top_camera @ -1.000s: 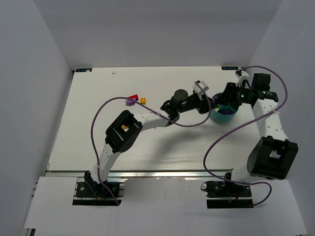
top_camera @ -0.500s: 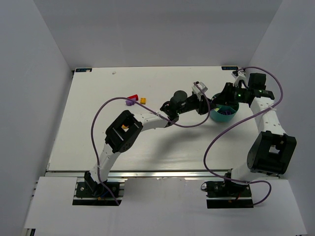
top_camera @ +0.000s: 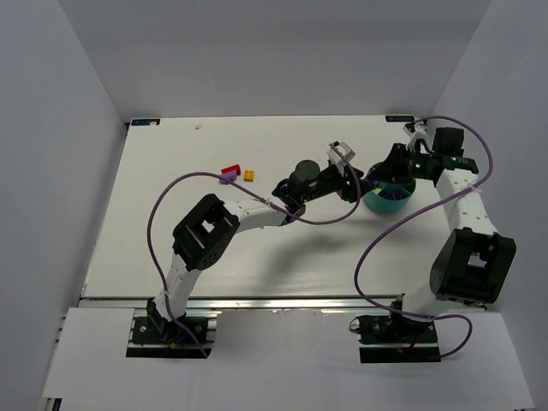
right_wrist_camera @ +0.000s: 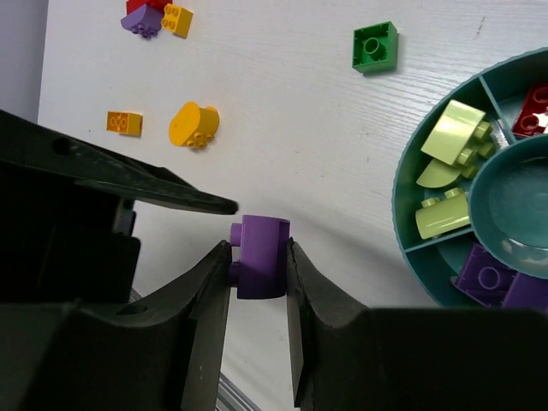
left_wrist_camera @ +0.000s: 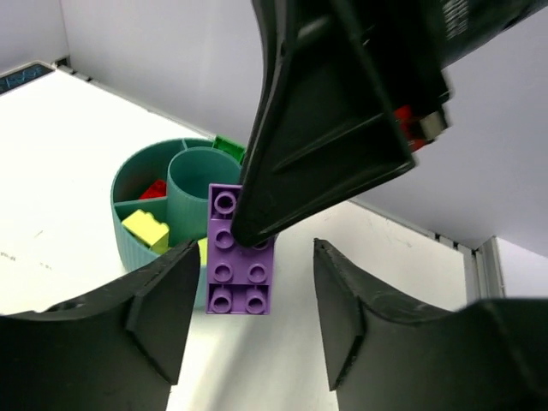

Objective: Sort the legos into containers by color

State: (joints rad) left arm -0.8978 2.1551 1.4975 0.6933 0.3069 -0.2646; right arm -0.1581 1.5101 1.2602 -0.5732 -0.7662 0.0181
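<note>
A purple lego (right_wrist_camera: pixel 259 255) is pinched between the fingers of my right gripper (right_wrist_camera: pixel 257 248), which is shut on it just left of the teal container (right_wrist_camera: pixel 411 214). In the left wrist view the same purple lego (left_wrist_camera: pixel 241 261) hangs from the right gripper's dark fingers (left_wrist_camera: pixel 325 128). My left gripper (left_wrist_camera: pixel 255 255) stands open around it, with a gap on each side. The container (left_wrist_camera: pixel 137 235) holds lime, purple, red and green legos in separate sections. From above, both grippers meet just left of the container (top_camera: pixel 390 200).
Loose on the table lie a green lego (right_wrist_camera: pixel 374 47), an oval orange-yellow lego (right_wrist_camera: pixel 193 125) and a small orange lego (right_wrist_camera: pixel 124 122). A red lego (top_camera: pixel 229 169), a yellow lego (top_camera: pixel 248 175) and a purple lego (top_camera: pixel 225 179) cluster at mid-left. White walls close in the table.
My left gripper has opened off the purple lego and its arm has drawn slightly left. The right gripper closed on that lego half a second ago and still holds it.
</note>
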